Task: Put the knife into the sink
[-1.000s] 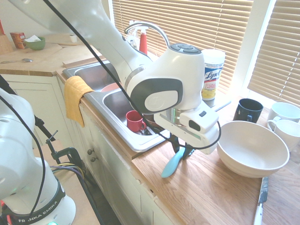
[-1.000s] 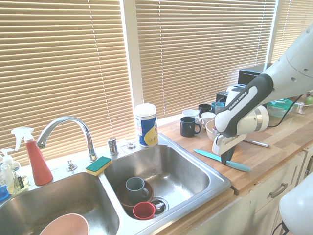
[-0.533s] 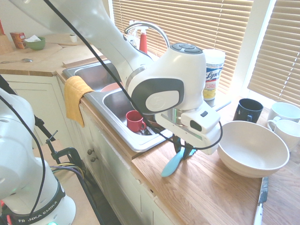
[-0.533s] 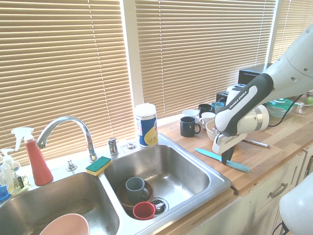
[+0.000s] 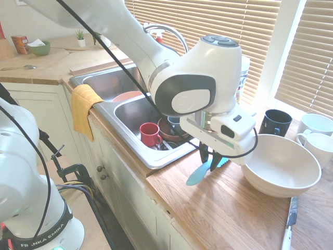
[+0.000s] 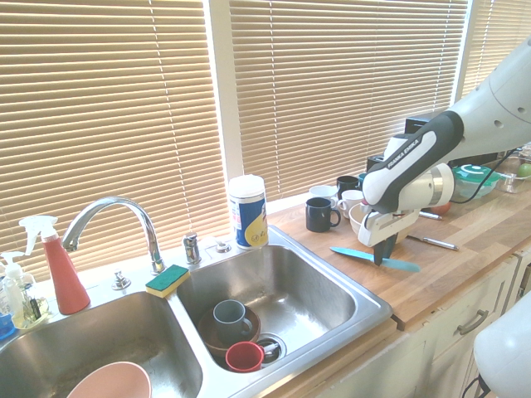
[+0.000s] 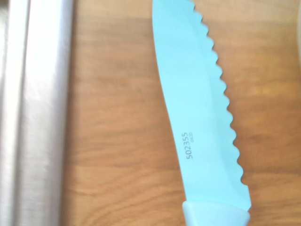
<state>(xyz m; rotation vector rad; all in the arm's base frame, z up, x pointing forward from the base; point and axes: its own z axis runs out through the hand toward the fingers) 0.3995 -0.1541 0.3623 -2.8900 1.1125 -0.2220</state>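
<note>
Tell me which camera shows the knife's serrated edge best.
The wrist view: the knife fills it, every tooth along the blade sharp against the counter. The second exterior view gives its whole length, small; the first shows mainly its handle below the gripper.

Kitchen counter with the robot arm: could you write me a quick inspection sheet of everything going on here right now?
Surface: wooden counter beside the steel sink.
Job's things: turquoise knife, held clear of the counter and roughly level; not yet over the sink.
Clutter: large white bowl, dark mug, white cups, a grey knife on the counter; red cup and other dishes in the basin; wipes canister, sponge, spray bottle, yellow cloth over the sink edge.
Grippers: gripper shut on the knife near the handle end of its blade, pointing down.
Cables: black cable along the arm.
Surroundings: windows with closed blinds.
</note>
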